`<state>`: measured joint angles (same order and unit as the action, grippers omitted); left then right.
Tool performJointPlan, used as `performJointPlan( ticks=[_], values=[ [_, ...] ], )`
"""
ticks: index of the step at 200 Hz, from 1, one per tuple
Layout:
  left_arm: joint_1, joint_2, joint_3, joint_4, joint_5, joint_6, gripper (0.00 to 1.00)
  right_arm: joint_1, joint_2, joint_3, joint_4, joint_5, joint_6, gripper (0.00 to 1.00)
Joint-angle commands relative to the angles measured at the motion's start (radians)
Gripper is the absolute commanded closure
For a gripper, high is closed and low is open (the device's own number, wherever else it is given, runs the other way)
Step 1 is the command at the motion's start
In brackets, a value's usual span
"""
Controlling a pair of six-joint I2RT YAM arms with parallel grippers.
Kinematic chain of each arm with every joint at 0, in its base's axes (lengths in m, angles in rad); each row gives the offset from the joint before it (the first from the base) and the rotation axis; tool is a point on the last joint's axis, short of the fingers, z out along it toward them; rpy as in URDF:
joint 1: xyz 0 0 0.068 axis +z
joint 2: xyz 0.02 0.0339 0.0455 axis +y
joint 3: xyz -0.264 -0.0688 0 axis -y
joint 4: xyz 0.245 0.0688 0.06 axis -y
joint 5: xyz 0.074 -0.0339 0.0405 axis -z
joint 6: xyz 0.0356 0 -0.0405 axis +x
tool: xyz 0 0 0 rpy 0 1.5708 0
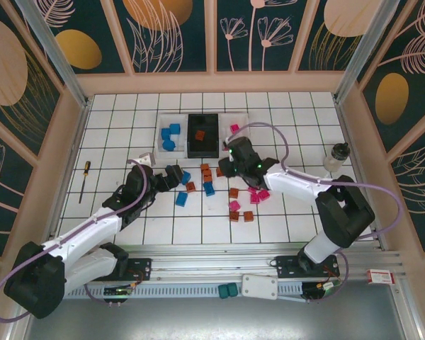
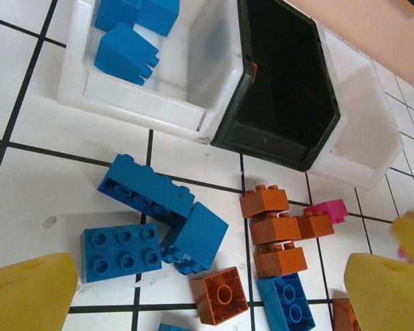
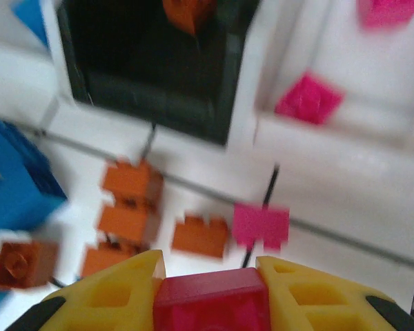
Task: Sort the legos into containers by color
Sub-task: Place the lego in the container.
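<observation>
No text, number or brand is legible, either from my wrist views or from above. Red-and-white box (image 1: 380,276), lower right of the top view: may carry print, too small to tell. Studs on the legos (image 2: 121,252): no lettering I can resolve.

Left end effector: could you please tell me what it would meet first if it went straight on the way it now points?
Probably the orange-brown lego lying between the fingers of the open left end effector, with blue legos beside it; depth is unclear, so it might touch the table first.
</observation>
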<state>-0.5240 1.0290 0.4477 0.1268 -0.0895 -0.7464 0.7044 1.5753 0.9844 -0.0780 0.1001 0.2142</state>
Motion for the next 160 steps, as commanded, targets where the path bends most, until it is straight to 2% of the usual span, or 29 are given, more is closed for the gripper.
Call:
performJointPlan(
  ticks=[1, 36, 55, 72, 86, 95, 106, 133, 160],
  values=[
    [-0.003, -0.018, -0.019, -0.008, -0.003, 0.004, 0.02, -0.054, 0.041, 0.096, 0.079, -0.006, -0.002, 0.68],
    [-0.004, -0.014, -0.030, -0.026, 0.008, 0.007, 0.04, -0.144, 0.268, 0.306, 0.059, 0.019, 0.040, 0.69],
    [-0.008, -0.008, -0.035, -0.038, 0.012, 0.010, 0.05, -0.151, 0.351, 0.386, 0.045, 0.042, 0.072, 0.68],
    [-0.014, 0.005, -0.037, -0.054, 0.017, 0.012, 0.06, -0.190, 0.406, 0.444, 0.042, 0.033, 0.084, 0.59],
    [-0.021, 0.017, -0.035, -0.068, 0.016, 0.015, 0.07, -0.195, 0.442, 0.492, 0.040, 0.023, 0.084, 0.42],
    [-0.026, 0.023, -0.032, -0.079, 0.014, 0.019, 0.07, -0.196, 0.449, 0.512, 0.040, 0.022, 0.081, 0.35],
    [-0.038, 0.029, -0.029, -0.091, 0.004, 0.025, 0.08, -0.195, 0.442, 0.523, 0.049, 0.013, 0.080, 0.31],
    [-0.075, 0.054, -0.008, -0.132, -0.037, 0.049, 0.11, -0.188, 0.375, 0.478, 0.078, -0.003, 0.081, 0.29],
    [-0.180, 0.149, 0.040, -0.195, -0.119, 0.067, 0.15, -0.170, 0.278, 0.365, 0.132, -0.002, 0.085, 0.28]
  ],
)
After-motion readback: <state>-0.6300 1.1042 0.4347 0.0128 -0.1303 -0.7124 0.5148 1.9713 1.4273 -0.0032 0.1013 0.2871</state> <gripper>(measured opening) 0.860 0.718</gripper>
